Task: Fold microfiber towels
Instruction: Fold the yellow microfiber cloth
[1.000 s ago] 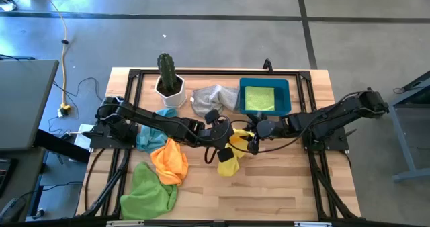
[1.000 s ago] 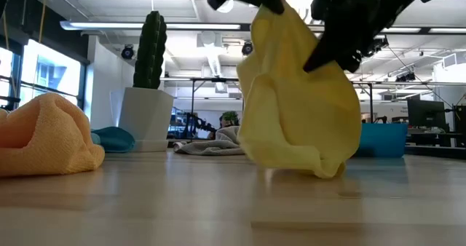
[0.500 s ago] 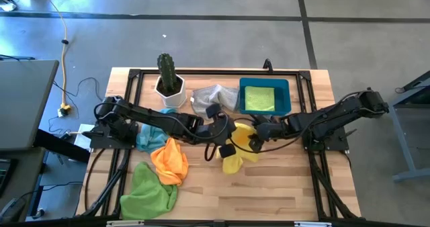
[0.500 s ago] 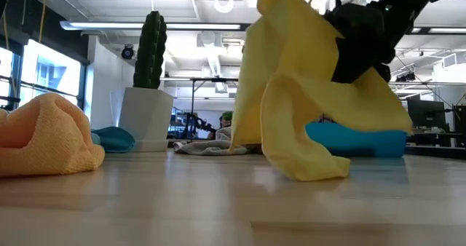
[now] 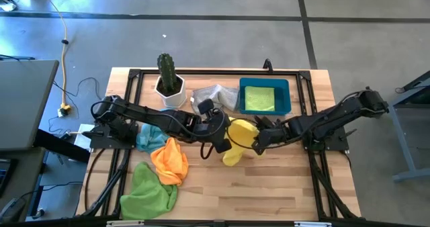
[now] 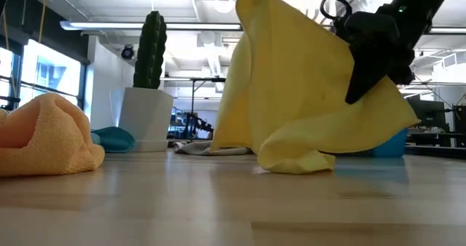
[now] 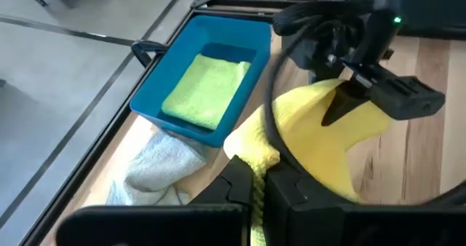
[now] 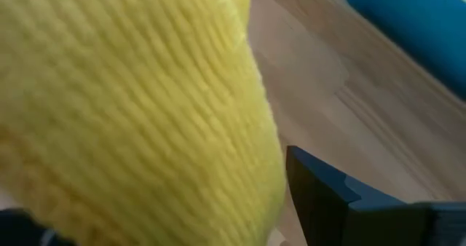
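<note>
You have the yellow towel (image 5: 238,138) lifted over the middle of the desk (image 5: 269,187), held up by the left arm. Seen from the low camera, it hangs as a wide sheet from a high corner, and its lower fold (image 6: 291,157) rests on the wood.

Your left pincer (image 7: 253,184) is clamped together on one edge of the yellow towel, the cloth pinched between its dark fingers. Your right pincer (image 5: 259,138) is partly open, against the fabric just beside the left one.

Behind them, the blue bin (image 5: 289,96) sits toward the far right of the desk with a folded lime green towel (image 5: 259,98) lying flat inside it. A grey towel (image 5: 213,96) lies crumpled just left of the bin, touching its side. The potted cactus (image 5: 168,76) stands upright further left.

On the near left, the orange towel (image 5: 171,161) is bunched in a heap, partly over the second lime green towel (image 5: 148,190), which spreads toward the desk's front edge. The light blue towel (image 5: 148,138) lies under the left arm, beside the orange one.
</note>
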